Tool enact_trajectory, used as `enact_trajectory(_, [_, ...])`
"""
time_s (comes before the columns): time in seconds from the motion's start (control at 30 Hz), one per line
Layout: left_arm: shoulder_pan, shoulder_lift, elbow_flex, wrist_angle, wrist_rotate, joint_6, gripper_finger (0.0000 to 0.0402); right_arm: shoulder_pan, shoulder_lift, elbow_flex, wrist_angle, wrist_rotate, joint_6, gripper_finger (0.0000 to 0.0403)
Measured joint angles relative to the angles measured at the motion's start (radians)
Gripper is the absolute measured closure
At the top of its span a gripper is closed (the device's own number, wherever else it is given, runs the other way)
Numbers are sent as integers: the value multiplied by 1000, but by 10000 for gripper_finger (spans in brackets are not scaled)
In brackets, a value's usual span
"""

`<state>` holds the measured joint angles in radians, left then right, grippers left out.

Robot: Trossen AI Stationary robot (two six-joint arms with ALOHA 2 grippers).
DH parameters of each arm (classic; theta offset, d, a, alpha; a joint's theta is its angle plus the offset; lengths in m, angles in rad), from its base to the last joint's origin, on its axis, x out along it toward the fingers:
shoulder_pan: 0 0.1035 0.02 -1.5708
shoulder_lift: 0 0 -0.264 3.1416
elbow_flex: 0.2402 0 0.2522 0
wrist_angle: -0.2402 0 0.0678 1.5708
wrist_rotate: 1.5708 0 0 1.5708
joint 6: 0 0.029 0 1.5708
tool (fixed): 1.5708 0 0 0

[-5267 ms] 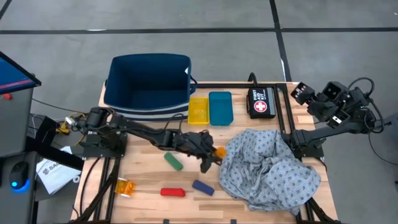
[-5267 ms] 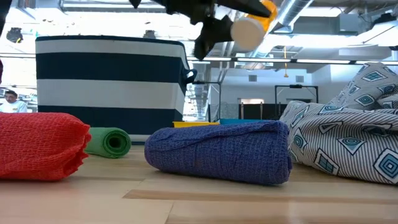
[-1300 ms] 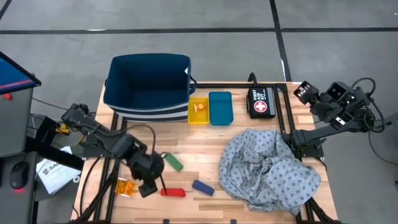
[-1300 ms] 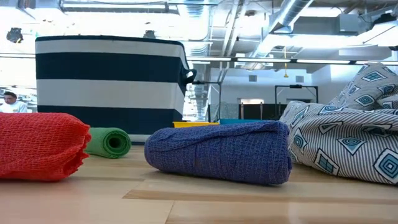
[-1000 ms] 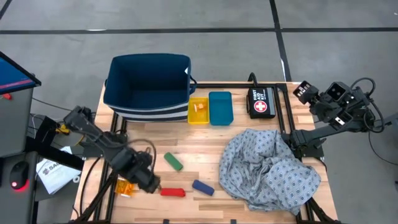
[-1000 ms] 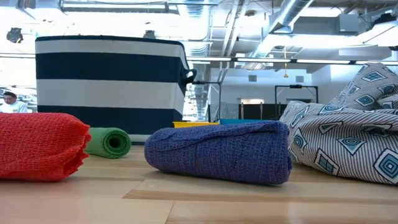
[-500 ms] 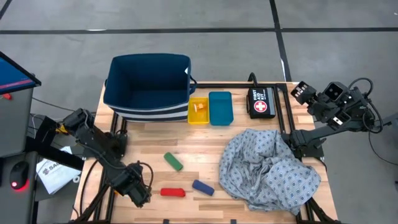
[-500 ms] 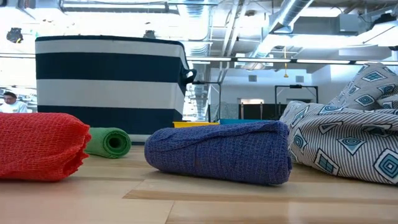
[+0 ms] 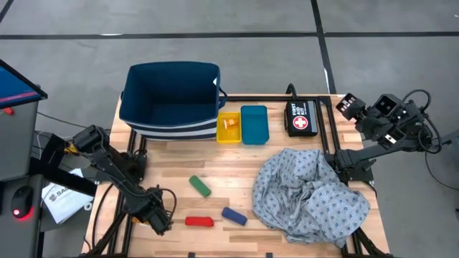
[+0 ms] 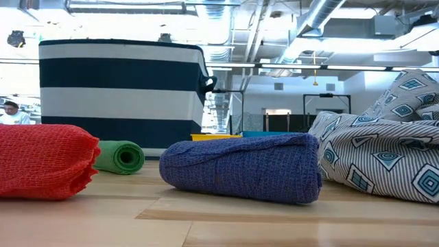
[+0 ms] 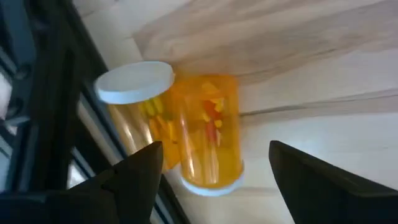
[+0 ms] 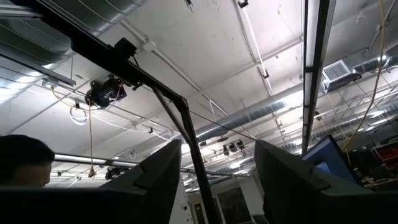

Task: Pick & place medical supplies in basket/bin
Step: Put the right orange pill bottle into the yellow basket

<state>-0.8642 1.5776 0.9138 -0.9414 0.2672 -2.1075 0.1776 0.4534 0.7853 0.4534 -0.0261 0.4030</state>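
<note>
My left gripper (image 9: 154,217) is open at the table's near-left corner. In the left wrist view its fingers stand on either side of an orange pill bottle (image 11: 208,130), which lies on its side by the black frame with a white cap (image 11: 134,82) next to it. A second orange bottle (image 9: 230,123) lies in the yellow tray (image 9: 228,136), beside the teal tray (image 9: 254,123). Green (image 9: 199,186), red (image 9: 199,221) and blue (image 9: 234,216) rolls lie on the wood. The dotted gown (image 9: 308,193) is heaped at the right. The navy striped basket (image 9: 172,89) stands at the far left. My right gripper (image 12: 217,152) is open, off the table's right side.
A black pouch with a red-and-white cross (image 9: 301,118) lies at the far right, next to the teal tray. Bare wood shows between the rolls and the trays. The left arm's links cross the table's left edge over a black frame (image 11: 43,93).
My left gripper has moved from beside the green roll toward the table's near-left corner and is still moving over the orange bottle there, which it now mostly covers in the high view. The rolls, the gown and the right arm have kept still.
</note>
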Motion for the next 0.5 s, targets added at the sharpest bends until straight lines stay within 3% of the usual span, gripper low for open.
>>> enact_trajectory(0.5, [1, 0, -107, 180, -14, -22, 119, 0, 0, 0, 0, 0, -2, 202])
